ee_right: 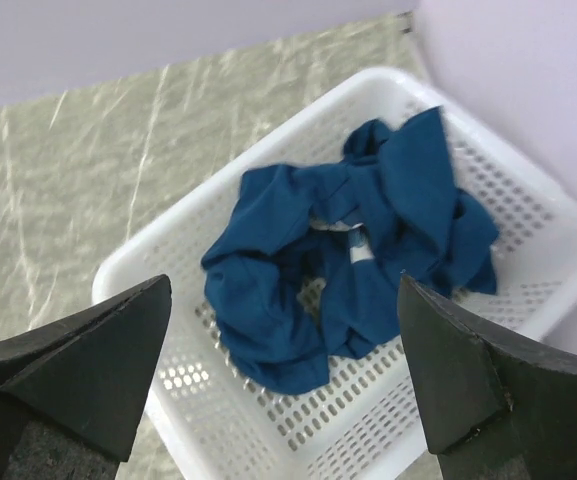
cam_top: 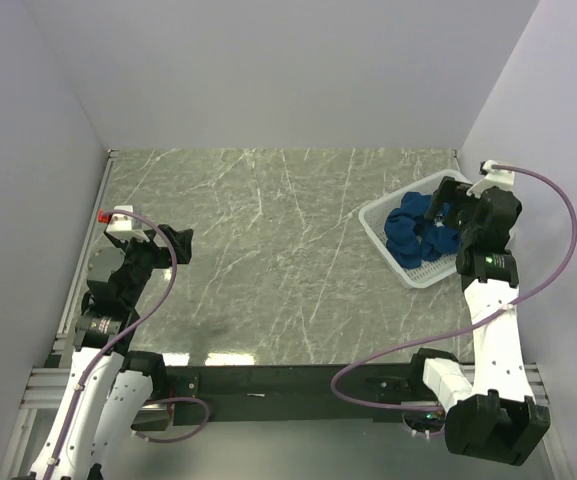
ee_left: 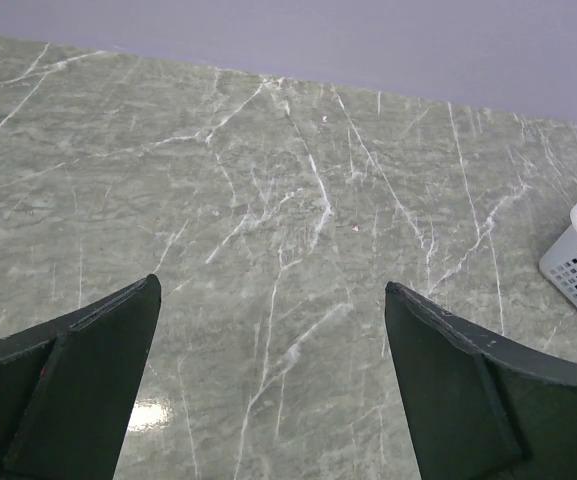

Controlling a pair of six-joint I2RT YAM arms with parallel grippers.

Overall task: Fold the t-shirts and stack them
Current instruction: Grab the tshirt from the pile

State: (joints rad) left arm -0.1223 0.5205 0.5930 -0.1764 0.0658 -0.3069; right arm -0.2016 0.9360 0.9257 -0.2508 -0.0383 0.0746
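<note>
Overhead, the table (cam_top: 268,260) runs wall to wall; the basket (cam_top: 373,215) sits far right by the wall, t-shirts (cam_top: 408,235) bundled inside. Left wrist: left gripper (ee_left: 271,285) gapes over marble, basket cut off right. Right wrist: right gripper (ee_right: 284,282) gapes above the bundle, perhaps one shirt.

Tabletop (cam_top: 268,250) was grey-green marble-look, white veins, two glare patches (cam_top: 230,357) near the front edge. Plain pale lilac walls boxed it in: back wall (cam_top: 288,70), left wall (cam_top: 18,200), right wall (cam_top: 558,110). Aluminium rail (cam_top: 48,385) sat at the front-left corner. Light was soft and even.
</note>
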